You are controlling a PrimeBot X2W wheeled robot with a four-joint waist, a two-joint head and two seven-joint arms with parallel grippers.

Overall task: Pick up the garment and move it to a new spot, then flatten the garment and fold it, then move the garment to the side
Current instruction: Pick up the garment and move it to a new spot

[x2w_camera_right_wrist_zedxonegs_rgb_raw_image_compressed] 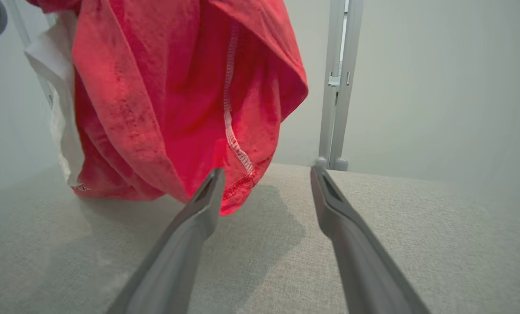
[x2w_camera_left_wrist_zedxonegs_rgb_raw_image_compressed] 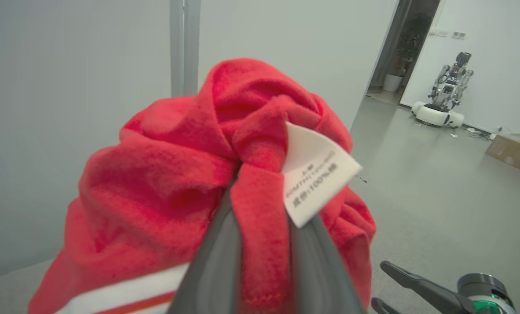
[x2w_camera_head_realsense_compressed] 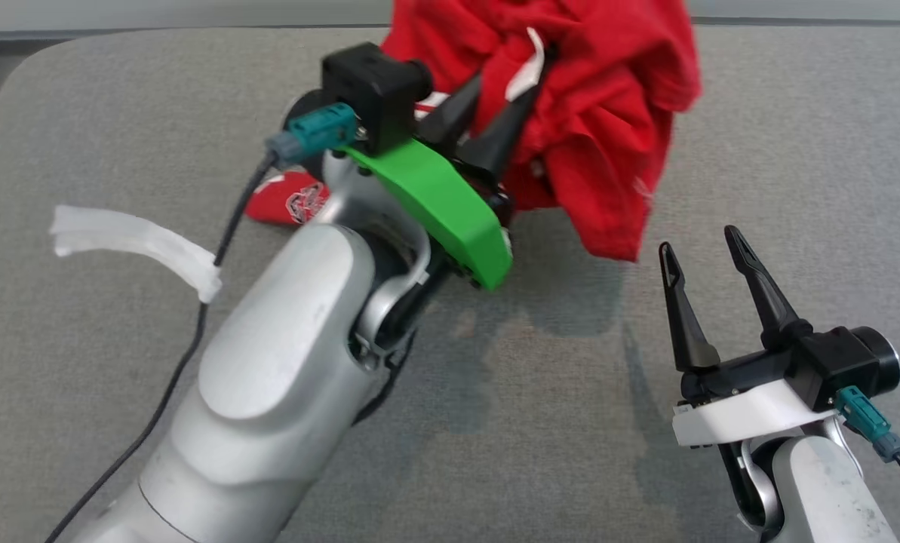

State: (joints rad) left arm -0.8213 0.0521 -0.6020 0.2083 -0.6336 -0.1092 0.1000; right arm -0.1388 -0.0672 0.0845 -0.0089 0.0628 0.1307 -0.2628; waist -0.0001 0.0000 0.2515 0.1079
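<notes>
From the head camera, I have the left gripper (x2w_camera_head_realsense_compressed: 510,81) closed on a bunch of the red garment (x2w_camera_head_realsense_compressed: 600,113), which hangs crumpled above the far part of the grey desk (x2w_camera_head_realsense_compressed: 118,113). One printed end (x2w_camera_head_realsense_compressed: 295,200) droops low towards the desk under my left forearm, and I cannot tell whether it touches. The right gripper (x2w_camera_head_realsense_compressed: 697,237) sits over the near right part of the desk with its fingers set wide and nothing between them. In the left wrist camera, the two fingers pinch a thick fold of the garment (x2w_camera_left_wrist_zedxonegs_rgb_raw_image_compressed: 164,183) right beside its white care label (x2w_camera_left_wrist_zedxonegs_rgb_raw_image_compressed: 314,187), and the rest bulges round them in a ball. The grip looks secure to me. In the right wrist camera, the open gripper (x2w_camera_right_wrist_zedxonegs_rgb_raw_image_compressed: 266,172) points across the desk (x2w_camera_right_wrist_zedxonegs_rgb_raw_image_compressed: 416,226) at the lowest hem (x2w_camera_right_wrist_zedxonegs_rgb_raw_image_compressed: 231,200), which dangles just over the desk surface and throws a shadow on it. My reading is that the pick-up is made and the carry to a new spot is under way. Nothing is laid out yet, so setting it down, flattening it, folding it and moving it to the side of the desk all remain.
</notes>
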